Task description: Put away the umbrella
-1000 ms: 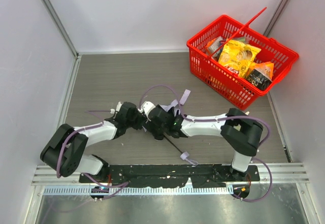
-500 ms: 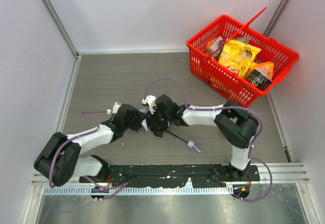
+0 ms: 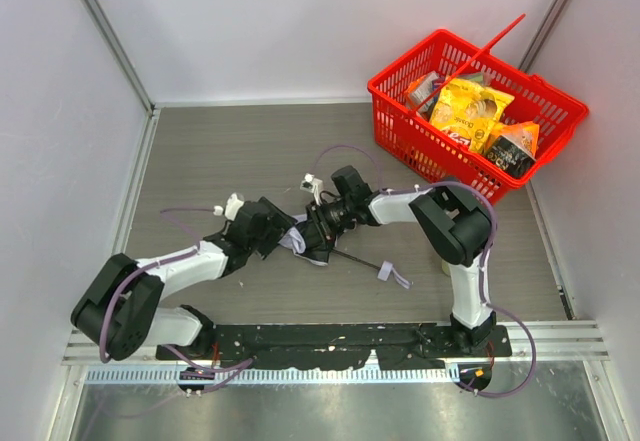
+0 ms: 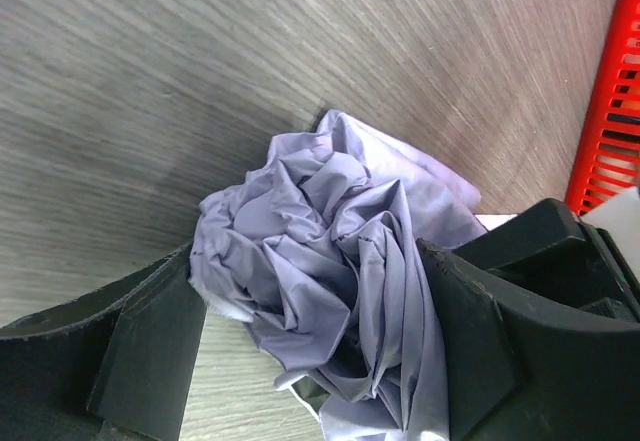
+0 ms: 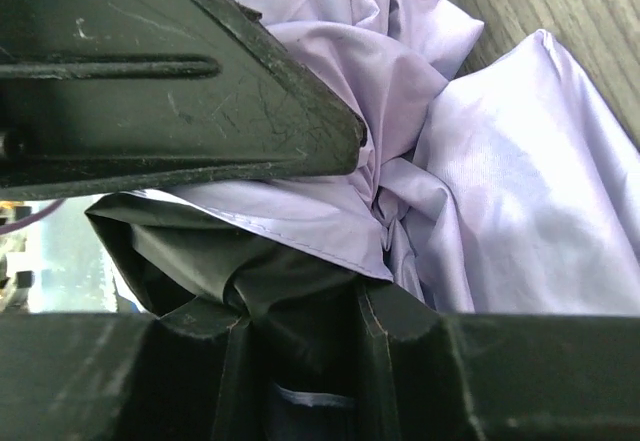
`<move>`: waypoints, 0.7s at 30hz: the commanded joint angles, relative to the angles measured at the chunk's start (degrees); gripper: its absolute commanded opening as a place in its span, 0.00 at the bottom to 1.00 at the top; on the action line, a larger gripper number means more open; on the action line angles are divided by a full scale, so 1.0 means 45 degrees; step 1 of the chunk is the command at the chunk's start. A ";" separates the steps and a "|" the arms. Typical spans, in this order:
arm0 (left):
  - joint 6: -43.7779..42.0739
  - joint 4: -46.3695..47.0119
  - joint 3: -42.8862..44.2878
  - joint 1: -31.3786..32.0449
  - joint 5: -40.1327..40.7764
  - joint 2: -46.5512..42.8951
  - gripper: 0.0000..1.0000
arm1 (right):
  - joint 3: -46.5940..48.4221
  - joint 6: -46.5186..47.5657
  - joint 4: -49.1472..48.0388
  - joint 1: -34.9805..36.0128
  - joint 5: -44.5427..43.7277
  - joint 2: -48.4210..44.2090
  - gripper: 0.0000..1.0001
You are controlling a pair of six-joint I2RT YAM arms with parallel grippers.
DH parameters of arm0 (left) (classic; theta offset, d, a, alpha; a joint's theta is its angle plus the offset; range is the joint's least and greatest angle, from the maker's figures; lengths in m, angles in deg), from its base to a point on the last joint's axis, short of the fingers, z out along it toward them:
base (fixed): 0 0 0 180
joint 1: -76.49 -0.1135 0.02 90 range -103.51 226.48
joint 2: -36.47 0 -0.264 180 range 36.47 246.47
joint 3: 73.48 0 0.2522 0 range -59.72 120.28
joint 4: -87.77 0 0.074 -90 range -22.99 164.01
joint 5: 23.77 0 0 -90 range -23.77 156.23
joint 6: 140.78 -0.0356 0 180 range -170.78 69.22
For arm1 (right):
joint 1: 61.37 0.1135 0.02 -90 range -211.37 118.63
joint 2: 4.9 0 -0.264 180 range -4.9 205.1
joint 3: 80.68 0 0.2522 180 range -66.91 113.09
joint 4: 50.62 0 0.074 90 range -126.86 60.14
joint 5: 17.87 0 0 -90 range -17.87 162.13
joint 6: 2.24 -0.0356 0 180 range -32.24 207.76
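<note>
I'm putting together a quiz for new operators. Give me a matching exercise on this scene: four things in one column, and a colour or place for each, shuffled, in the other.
Things:
1. basket
2. snack bag
3. umbrella cloth
4. umbrella handle

Descriptions:
A. pale lavender, crumpled
B. small, at the near end of the thin black shaft
C. red, far right corner
D. yellow, inside the basket

Pairs: 1-C, 2-D, 3-A, 4-B
</note>
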 commanded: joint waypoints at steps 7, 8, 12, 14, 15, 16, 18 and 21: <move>0.0244 0.1265 -0.1411 0.0422 0.0556 0.1666 0.28 | -0.0150 -0.2679 -0.0507 -0.0182 0.1956 0.1135 0.01; 0.0147 0.1247 -0.1354 0.0441 0.0537 0.1705 0.10 | -0.0034 -0.2466 -0.0119 -0.0201 0.1801 0.1095 0.01; -0.0437 0.0449 -0.0904 0.0461 0.0634 0.1297 0.00 | 0.0142 -0.1687 0.1847 -0.0084 -0.0202 0.0394 0.17; -0.0828 0.0058 -0.0826 0.0442 0.0829 0.0732 0.00 | 0.0124 -0.1429 0.3295 -0.0025 -0.1535 -0.0328 0.34; -0.1062 -0.0273 -0.0806 0.0461 0.0907 0.0478 0.00 | 0.0046 -0.1506 0.3825 -0.0025 -0.2197 -0.1027 0.40; -0.1180 -0.0779 -0.0845 0.0442 0.1005 0.0089 0.00 | -0.0186 -0.1797 0.4004 -0.0025 -0.2494 -0.1401 0.68; -0.1318 -0.1229 -0.1097 0.0441 0.1083 -0.0711 0.00 | -0.0906 -0.2731 0.4298 -0.0045 -0.3762 -0.3001 0.75; -0.1202 -0.0960 -0.1976 0.0422 0.1045 -0.2020 0.00 | -0.2178 -0.4199 0.3891 -0.0045 -0.6296 -0.5885 0.76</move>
